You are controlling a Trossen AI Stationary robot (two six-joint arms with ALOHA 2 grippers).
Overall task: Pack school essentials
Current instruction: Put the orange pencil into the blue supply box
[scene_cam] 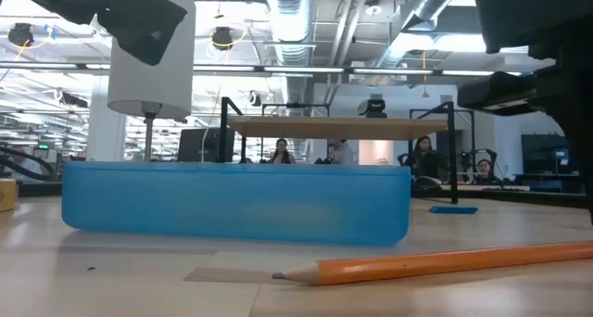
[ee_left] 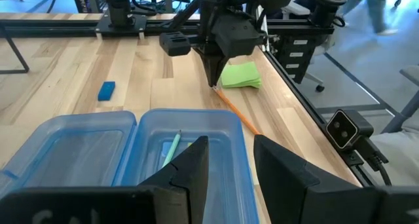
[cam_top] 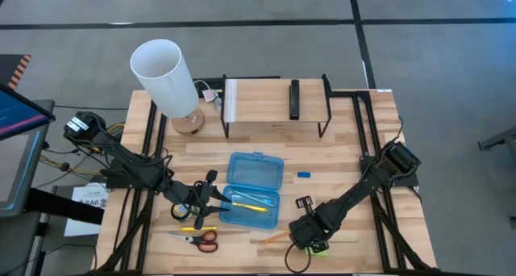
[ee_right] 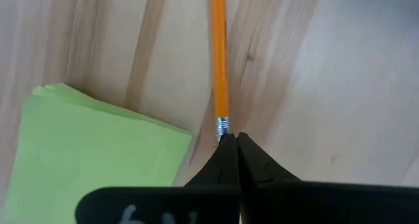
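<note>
Wooden table point(cam_top: 339, 147) carried a white lamp point(cam_top: 165, 74) at the back and an open blue case point(cam_top: 254, 190) mid-table, yellow pencil point(cam_top: 251, 204) and green pencil point(ee_left: 171, 149) already inside. Left gripper point(ee_left: 229, 165) hovered at the case's left edge, fingers spread, nothing held. Right gripper point(ee_right: 230, 149) was pressed together at the eraser end of the orange pencil point(ee_right: 219, 54), beside the lime sticky-note pad point(ee_right: 91, 142). Red scissors point(cam_top: 197, 238) lay front-left; blue eraser point(cam_top: 303, 175) sat right of the case.
</note>
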